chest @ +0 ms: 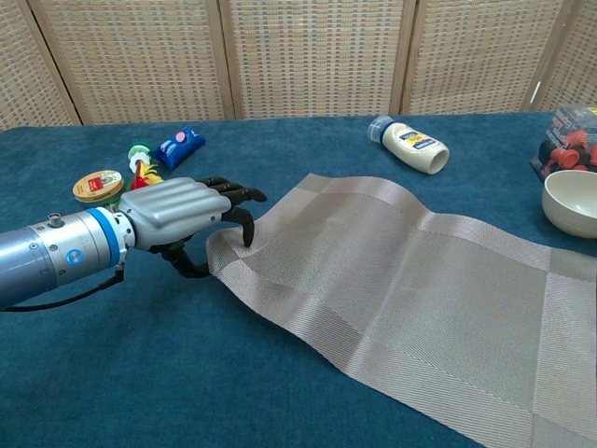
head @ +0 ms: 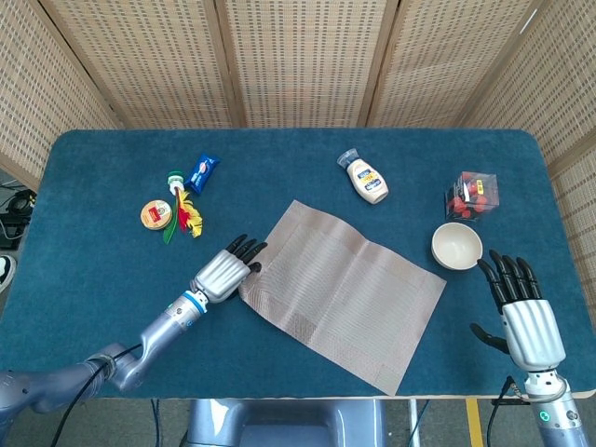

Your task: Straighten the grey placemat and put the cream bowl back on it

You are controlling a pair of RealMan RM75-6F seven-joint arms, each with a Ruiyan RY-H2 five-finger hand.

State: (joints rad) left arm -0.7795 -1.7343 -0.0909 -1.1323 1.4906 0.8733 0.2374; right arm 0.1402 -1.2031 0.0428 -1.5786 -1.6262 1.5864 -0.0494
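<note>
While my left hand (chest: 177,217) is pinching the lifted near corner of the skewed grey placemat (head: 345,291), straightening is proceeding, calling for a squaring turn; right hand (head: 529,321), fingers spread and holding nothing, is waiting beside the off-mat cream bowl (head: 456,246).

Head view high, steeply down; chest view low, near; shared table (head: 112,177).
</note>
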